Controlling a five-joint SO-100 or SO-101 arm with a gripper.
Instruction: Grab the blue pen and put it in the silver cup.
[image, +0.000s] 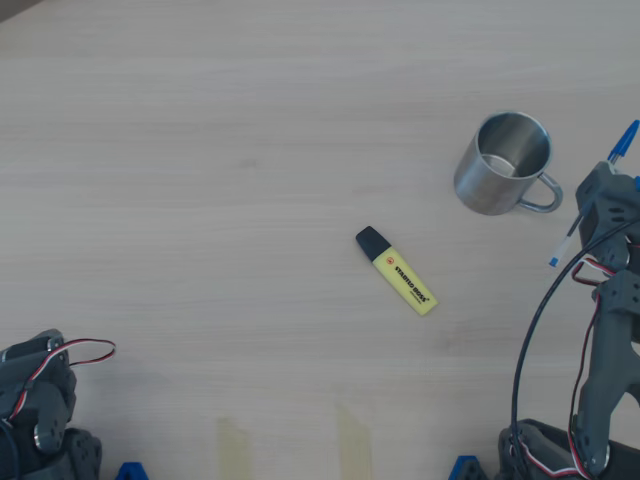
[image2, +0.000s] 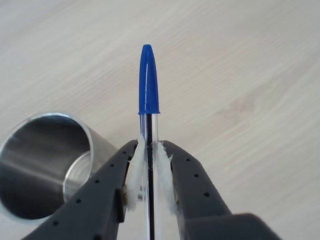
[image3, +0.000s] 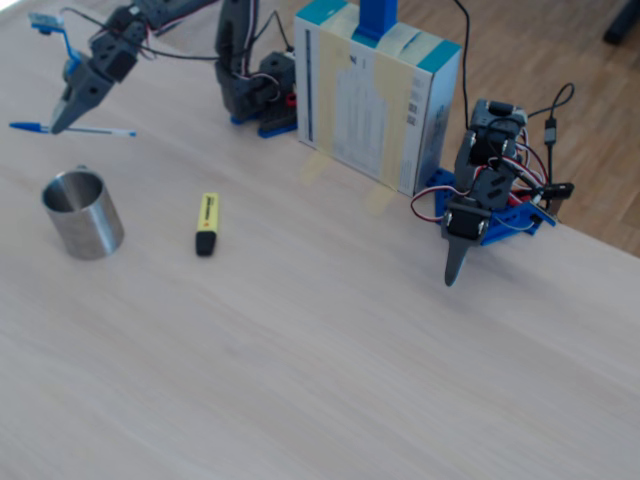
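Blue plastic caps the blue pen (image2: 149, 80), and in the wrist view the jaws are clamped on its clear barrel just below that cap, white padding pressed against it from both sides. The gripper (image2: 149, 170) holds the pen roughly crosswise to the fingers in the fixed view, where the pen (image3: 70, 129) hangs level in the air, clear of the table (image3: 350, 330).

What matters for the next move is where the silver cup (image: 503, 162) lies from the held pen. In the overhead view the pen (image: 590, 200) runs from its cap at about one o'clock down to its tip at about seven o'clock, and the cup's open mouth sits at roughly ten o'clock from the gripper (image: 590, 205), near it but not under it; the handle points toward the arm. In the wrist view the cup (image2: 45, 165) is at about eight o'clock from the cap, off to the side of the pen's line. In the fixed view the cup (image3: 82, 213) stands at six o'clock below the gripper (image3: 60, 125).

As I judge it, the pen's long axis is close to horizontal, so it must tip toward vertical as well as shift over the rim before release, or it will bridge the mouth and roll off. The yellow highlighter (image: 397, 271) lies well apart, at about seven o'clock from the cup. A second arm (image3: 480, 200) stands idle far away.
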